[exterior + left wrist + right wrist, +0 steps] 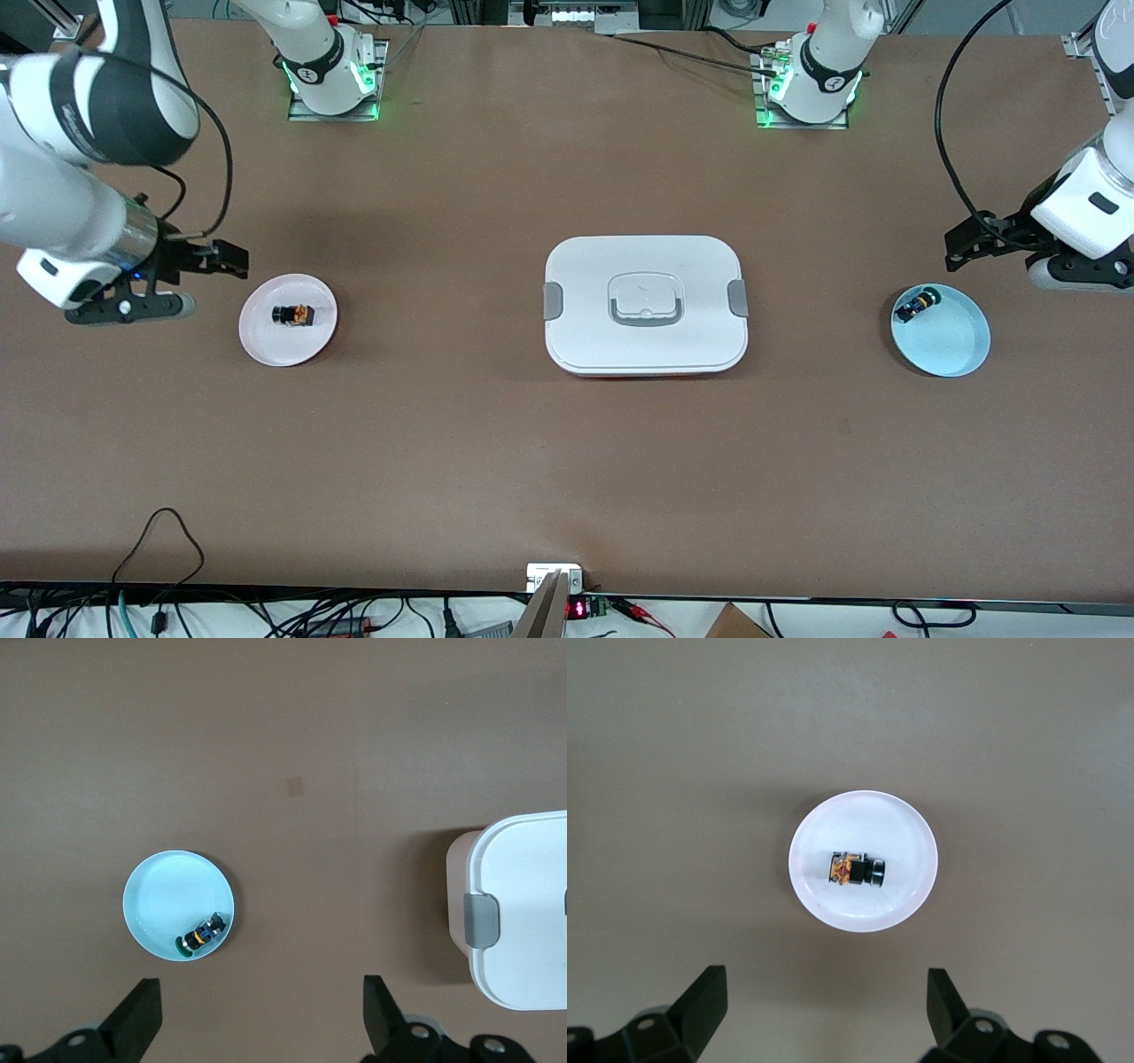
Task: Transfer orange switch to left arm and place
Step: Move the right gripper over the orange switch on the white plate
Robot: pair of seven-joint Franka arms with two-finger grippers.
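While the orange switch (295, 314) lies on its side in the white plate (266, 347) toward the right arm's end of the table, neither arm has touched it. The right gripper (197, 262) hangs beside that plate with jaws spread wide and empty. The white box (645, 350) sits mid-table between the plates. The left gripper (974, 241), also wide open and empty, hovers by the blue bowl (961, 346) holding the green-and-yellow switch (914, 306). The small, round part may roll from a pinch, and a low carry could clip the box lid.
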